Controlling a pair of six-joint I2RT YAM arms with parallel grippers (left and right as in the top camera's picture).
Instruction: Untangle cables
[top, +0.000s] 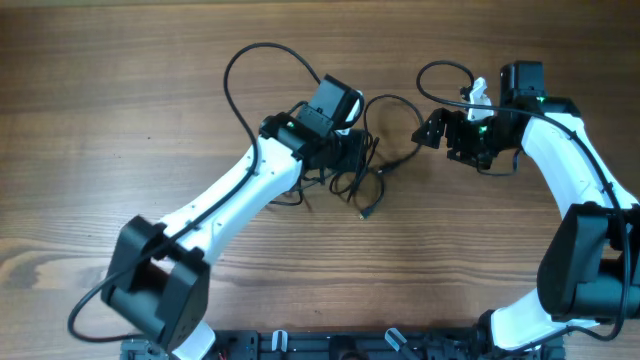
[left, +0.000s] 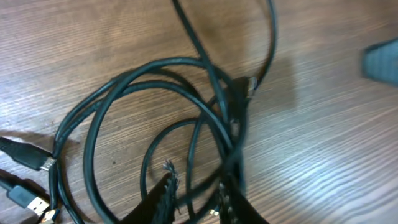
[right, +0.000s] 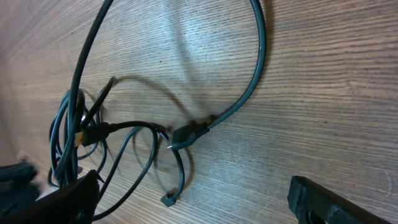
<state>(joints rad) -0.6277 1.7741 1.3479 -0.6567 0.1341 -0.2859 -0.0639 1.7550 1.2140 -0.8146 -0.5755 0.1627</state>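
The cables (top: 368, 165) lie as a tangle of thin black loops on the wood at mid-table. My left gripper (top: 352, 155) hangs over the tangle. In the left wrist view its fingers (left: 163, 198) stand narrowly apart, astride a few strands of the cables (left: 124, 81), with a gap still showing; my left gripper (left: 198, 194) is part open. My right gripper (top: 432, 128) hangs just right of the tangle. In the right wrist view my right gripper (right: 191, 190) is wide open and holds nothing, with a small plug (right: 168, 199) lying on the table under the gap. Another plug (right: 183, 137) ends a long curved strand.
Two flat connector plugs (left: 28, 155) lie at the left of the left wrist view. Thicker black arm wires (top: 440, 72) loop above the left arm (top: 240, 70) and the right arm. A dark rack (top: 300, 345) runs along the table's near edge.
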